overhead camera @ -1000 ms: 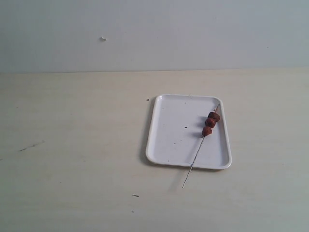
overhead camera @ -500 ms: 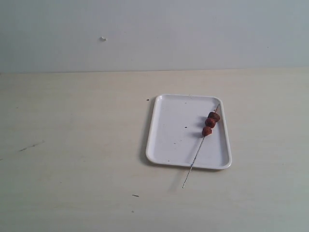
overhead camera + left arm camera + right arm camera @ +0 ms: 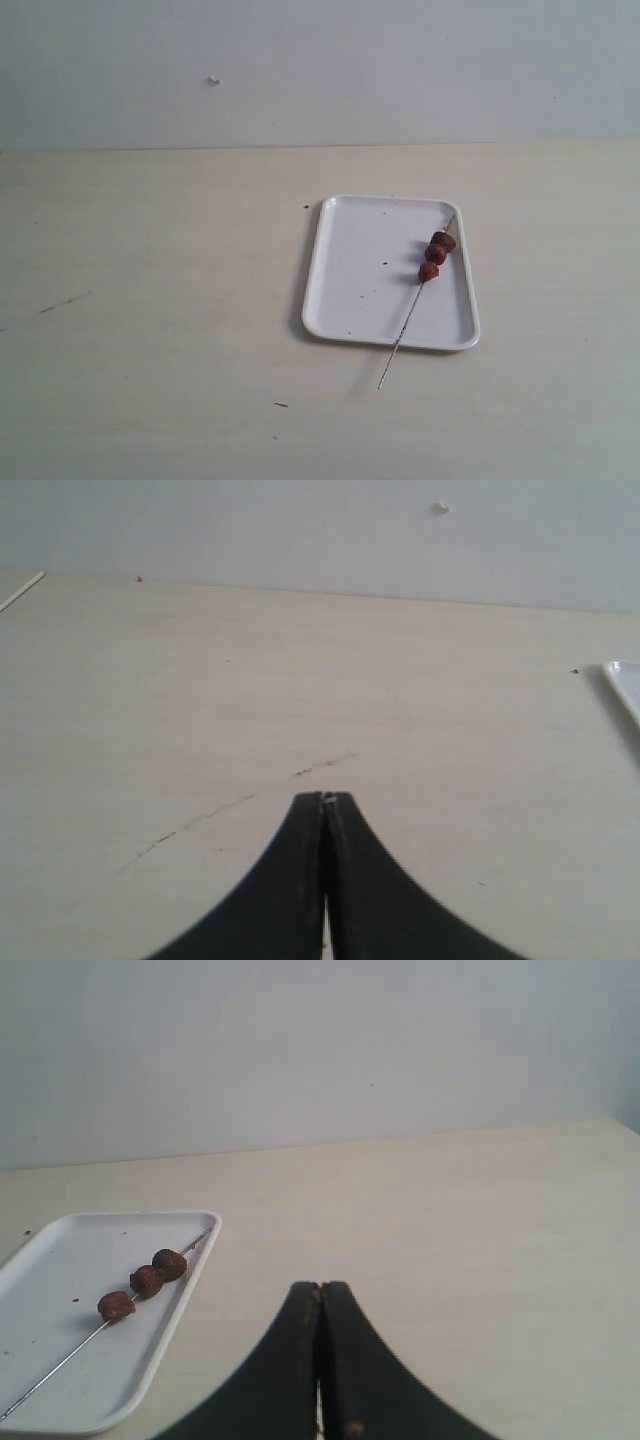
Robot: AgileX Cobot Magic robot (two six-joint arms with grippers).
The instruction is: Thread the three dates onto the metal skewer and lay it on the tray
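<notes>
1. Pale counter under a grey wall: the tray lies right of middle. The metal skewer slants across its right part, with the three dates threaded near the far end and the near tip jutting past the rim. Nothing has shifted since a second ago.
2. Left wrist: the left claw is pressed together, empty; only a cut-off tray corner shows.
3. Right wrist: the right claw is together, empty; the skewer's bare end runs out of frame.

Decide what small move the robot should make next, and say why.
Likely just park the arms: the three dates are threaded on the metal skewer, which lies on the tray, one end past its rim. The left gripper and right gripper are shut, empty and clear of it.
</notes>
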